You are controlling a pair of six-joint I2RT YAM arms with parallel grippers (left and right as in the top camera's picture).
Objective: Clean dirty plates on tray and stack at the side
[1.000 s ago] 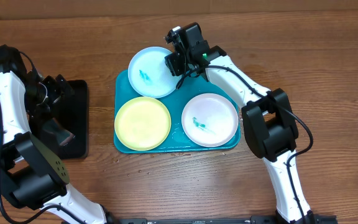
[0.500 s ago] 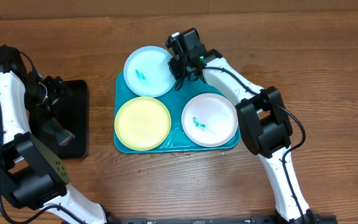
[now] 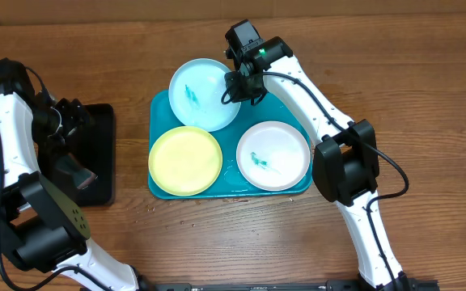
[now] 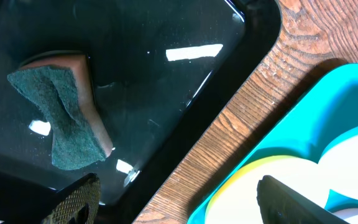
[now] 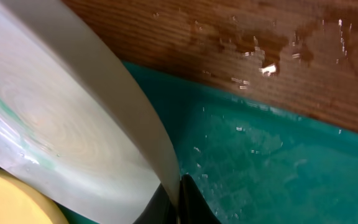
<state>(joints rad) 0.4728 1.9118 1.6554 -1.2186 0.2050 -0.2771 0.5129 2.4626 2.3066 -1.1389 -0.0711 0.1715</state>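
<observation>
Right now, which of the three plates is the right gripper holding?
The light blue plate, with the right gripper shut on its rim. The yellow-green plate and the white plate lie untouched on the tray.

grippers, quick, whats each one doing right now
Left gripper: open, holding nothing, over the black tray.
Right gripper: closed on the rim of the light blue plate.

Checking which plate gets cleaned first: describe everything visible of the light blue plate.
The light blue plate is round, glossy plastic by its look, with a teal smear near its centre. It sits over the far-left corner of the turquoise tray, overhanging its rim. The right gripper is shut on its right edge, which appears lifted off the tray.
</observation>
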